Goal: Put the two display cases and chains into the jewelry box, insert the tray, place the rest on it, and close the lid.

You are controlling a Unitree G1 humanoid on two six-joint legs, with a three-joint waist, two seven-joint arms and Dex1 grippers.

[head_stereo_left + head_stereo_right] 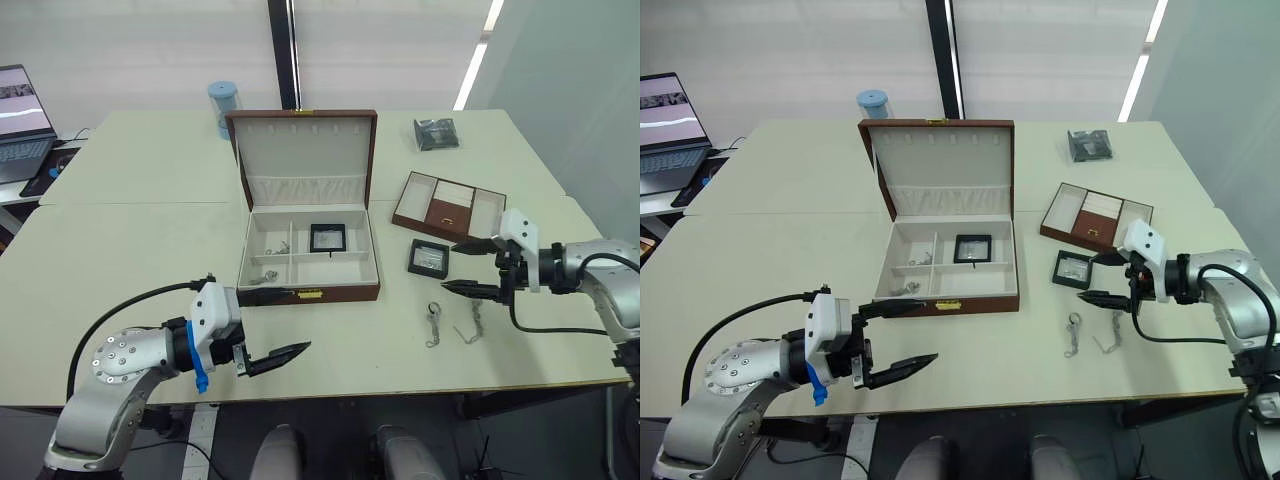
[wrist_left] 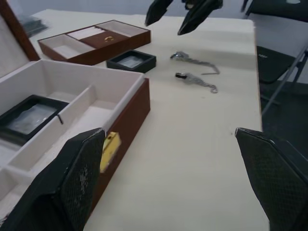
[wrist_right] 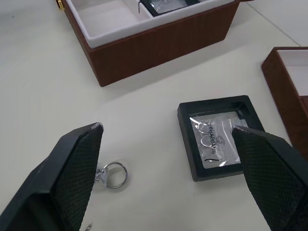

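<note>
Silver left arm enters at lower left, its black two-fingered left gripper (image 1: 268,330) at lower centre-left, fingers spread apart and pointing right. Silver right arm enters at right edge; black two-fingered right gripper (image 1: 462,266) at centre right, fingers parted, pointing left.

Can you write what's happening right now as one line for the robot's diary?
box: lid open, one case inside | second case on table | right gripper open above it | left gripper open
</note>
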